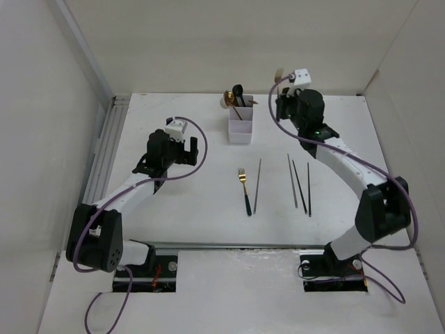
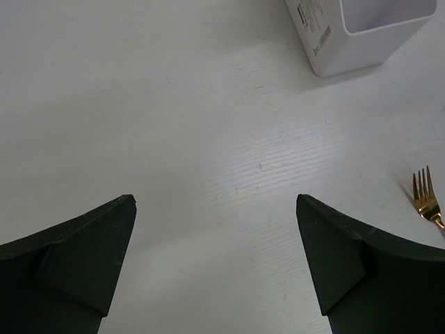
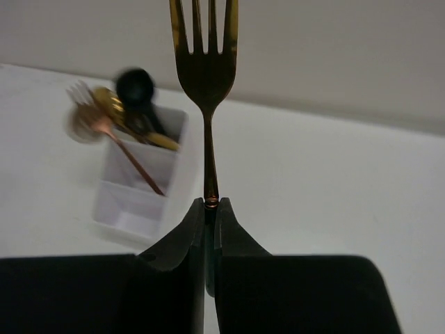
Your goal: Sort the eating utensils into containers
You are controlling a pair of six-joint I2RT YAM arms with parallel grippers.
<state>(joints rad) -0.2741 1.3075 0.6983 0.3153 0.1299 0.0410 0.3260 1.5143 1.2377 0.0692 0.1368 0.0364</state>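
Four thin dark chopsticks [image 1: 257,186], two gold forks [image 1: 245,189] [image 3: 206,76], one white rectangular organiser [image 1: 240,129].

Bare surface [image 1: 195,209] lies left of the organiser [image 1: 240,129]. Spoons [image 1: 229,97] crowd its far compartment; chopsticks [image 1: 299,186] litter the right.

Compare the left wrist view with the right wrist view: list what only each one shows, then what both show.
Only the left wrist view: the left tool, open above the table, and the tines of a gold fork lying flat at the right edge. Only the right wrist view: the right tool shut on a gold fork held tines-up, and spoons standing in one end compartment. Both: the white organiser and the table surface.
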